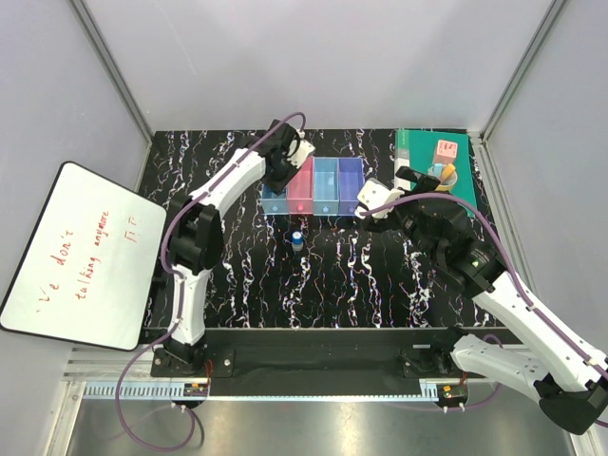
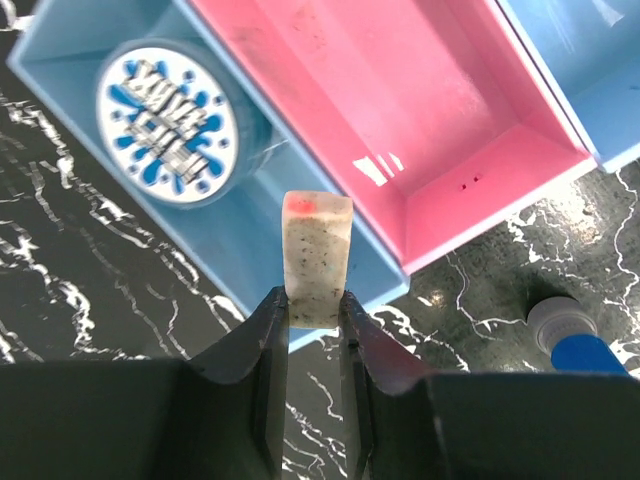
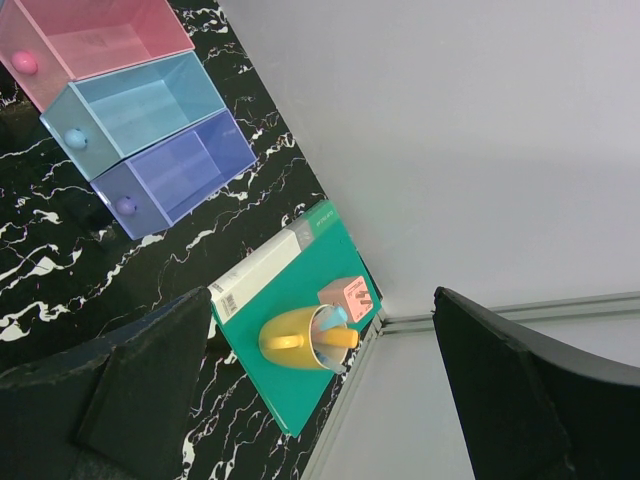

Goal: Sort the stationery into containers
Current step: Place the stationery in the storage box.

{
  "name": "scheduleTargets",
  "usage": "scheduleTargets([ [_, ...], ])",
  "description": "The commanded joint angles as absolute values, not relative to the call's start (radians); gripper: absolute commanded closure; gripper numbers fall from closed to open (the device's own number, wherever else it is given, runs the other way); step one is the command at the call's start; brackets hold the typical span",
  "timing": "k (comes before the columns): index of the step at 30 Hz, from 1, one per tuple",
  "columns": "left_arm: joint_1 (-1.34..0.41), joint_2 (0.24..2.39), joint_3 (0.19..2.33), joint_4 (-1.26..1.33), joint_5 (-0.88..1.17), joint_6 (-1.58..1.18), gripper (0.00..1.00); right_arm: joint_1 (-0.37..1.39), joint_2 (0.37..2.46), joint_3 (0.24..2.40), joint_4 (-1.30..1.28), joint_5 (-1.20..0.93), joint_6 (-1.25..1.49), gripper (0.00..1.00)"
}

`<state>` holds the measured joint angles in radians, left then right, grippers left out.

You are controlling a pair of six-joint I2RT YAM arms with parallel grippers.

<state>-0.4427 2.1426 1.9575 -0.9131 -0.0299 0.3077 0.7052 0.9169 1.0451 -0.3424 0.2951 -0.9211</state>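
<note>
Pale speckled block (image 2: pixel 317 262) pinched in left claw (image 2: pixel 312 300); right claw (image 3: pixel 322 295) wide; disc (image 2: pixel 168 122) label (blue print) seemingly illegible.

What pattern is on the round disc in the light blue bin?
The disc is white with blue splashes; left wrist view.

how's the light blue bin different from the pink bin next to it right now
Colour: the light blue bin is pale blue, the pink bin is pink. Contents: the light blue bin holds a round blue-and-white disc; the pink bin is empty. The pale block in the jaws of the left gripper shows against the light blue bin, not the pink bin. Both are open rectangular bins standing side by side.
</note>
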Motion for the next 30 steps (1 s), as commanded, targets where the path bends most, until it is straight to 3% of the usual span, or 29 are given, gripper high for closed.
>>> scheduleTargets([
  [1, -0.445, 2.151, 1.971, -0.851, -0.034, 0.33, 0.98, 0.709, 0.913, 1.086, -0.305, 0.299, -0.923, 0.0],
  [17, -0.402, 2.175, 1.919, -0.816, -0.08, 0.373, 0.96, 0.709, 0.916, 1.085, -0.305, 0.296, -0.911, 0.0],
  [20, -0.402, 2.175, 1.916, -0.815, -0.077, 0.37, 0.86, 0.709, 0.916, 1.086, -0.305, 0.296, -0.913, 0.0],
  [21, -0.402, 2.172, 1.917, -0.813, -0.078, 0.371, 0.75, 0.707, 0.917, 1.085, -0.304, 0.296, -0.913, 0.0],
  [24, -0.402, 2.166, 1.917, -0.81, -0.08, 0.371, 0.58, 0.707, 0.917, 1.085, -0.307, 0.296, -0.913, 0.0],
  [30, -0.402, 2.135, 1.928, -0.805, -0.069, 0.357, 0.54, 0.709, 0.917, 1.078, -0.304, 0.296, -0.913, 0.0],
])
